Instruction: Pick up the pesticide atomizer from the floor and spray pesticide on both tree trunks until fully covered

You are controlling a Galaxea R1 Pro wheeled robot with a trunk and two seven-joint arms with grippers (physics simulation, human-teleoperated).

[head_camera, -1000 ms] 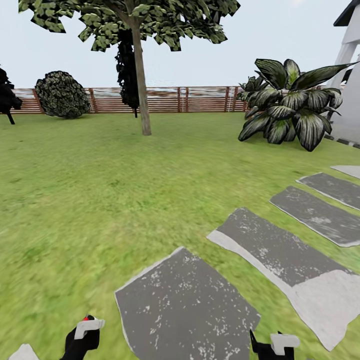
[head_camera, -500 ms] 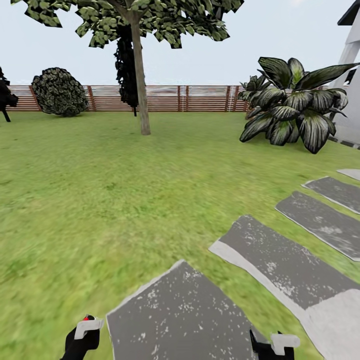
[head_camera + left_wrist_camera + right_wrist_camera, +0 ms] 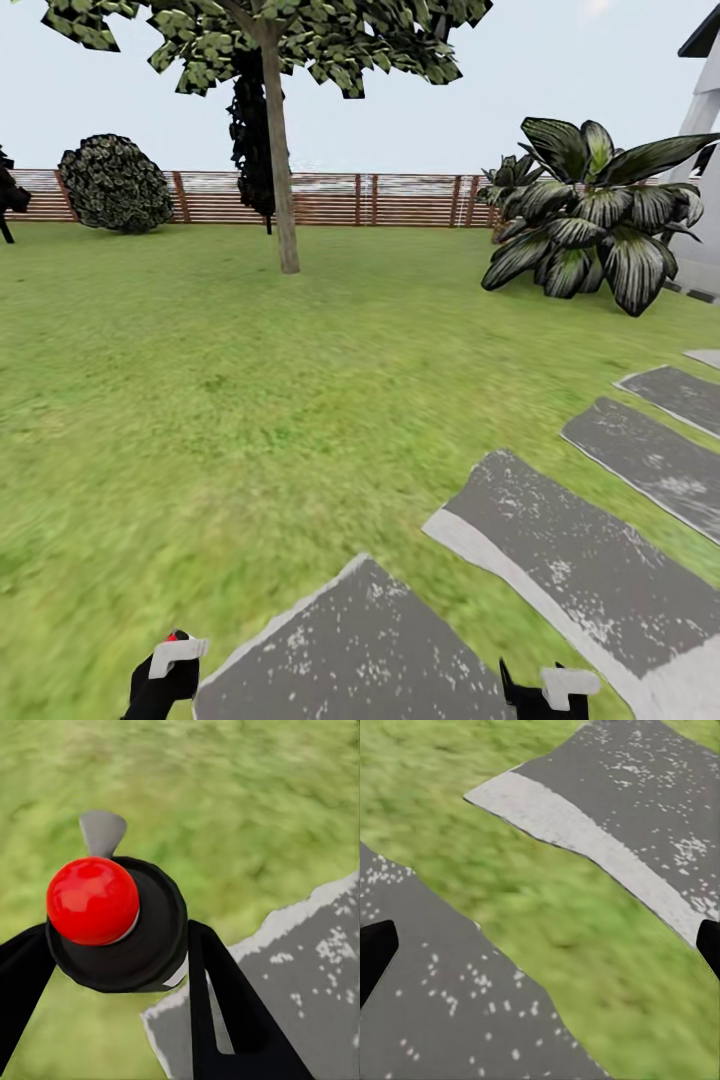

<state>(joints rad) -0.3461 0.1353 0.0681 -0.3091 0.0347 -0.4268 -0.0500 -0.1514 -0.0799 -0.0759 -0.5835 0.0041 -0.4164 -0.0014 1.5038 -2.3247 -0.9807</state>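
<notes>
Two grippers: our left gripper (image 3: 112,967) clamps the red-topped atomizer (image 3: 112,919), our right gripper (image 3: 540,945) hangs open over stepping stones (image 3: 442,997). We see one tree trunk (image 3: 281,160) at upper left.

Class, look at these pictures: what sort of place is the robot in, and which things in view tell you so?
Most likely a fenced garden or back yard. A grass lawn stretches to a slatted wooden fence, grey stepping stones cross the grass, and a tree and a large leafy plant grow there.

No readable text, labels, brands, numbers or signs in any view.
</notes>
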